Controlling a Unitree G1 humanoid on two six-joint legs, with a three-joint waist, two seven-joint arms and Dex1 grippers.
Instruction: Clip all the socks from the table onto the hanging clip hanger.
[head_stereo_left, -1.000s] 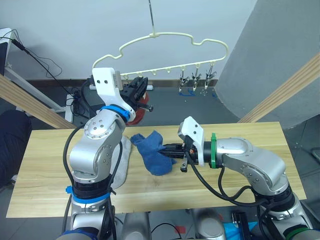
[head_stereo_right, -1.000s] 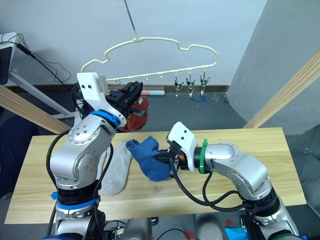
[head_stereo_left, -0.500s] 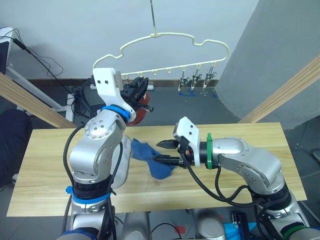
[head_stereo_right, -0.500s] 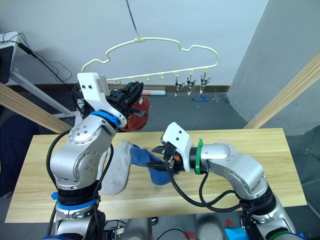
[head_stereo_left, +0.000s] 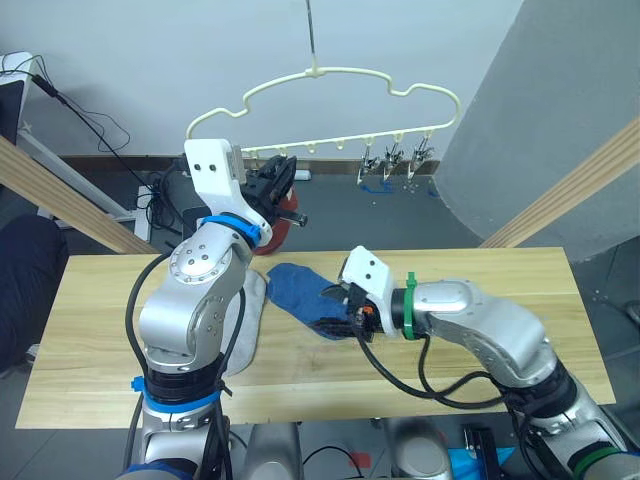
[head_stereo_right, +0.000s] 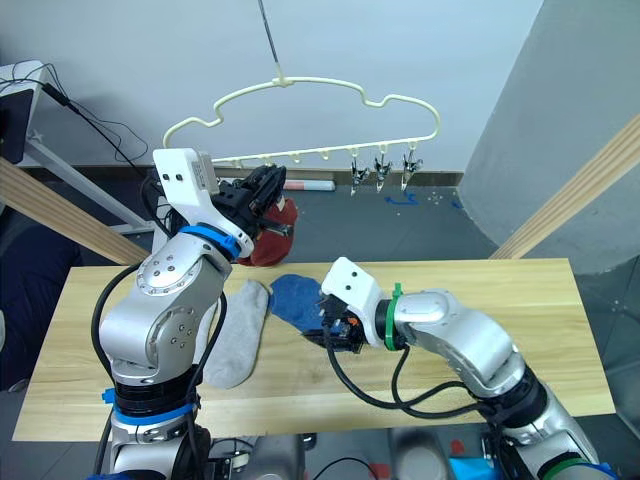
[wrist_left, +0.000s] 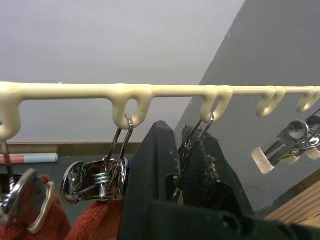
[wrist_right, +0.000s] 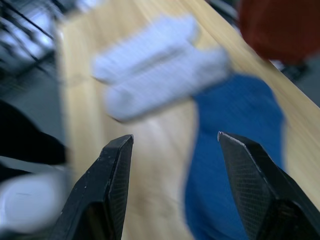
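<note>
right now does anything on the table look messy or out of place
Nothing damaged or spilled. The blue sock lies flat on the table beside the grey socks, right in front of the open right claw.

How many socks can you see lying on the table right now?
3: two grey socks side by side, and a blue sock next to them by the right pincer. Others may be hidden.

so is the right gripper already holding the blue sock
No: in the right wrist view the right gripper is open, its fingers spread above the blue sock lying on the table.
</note>
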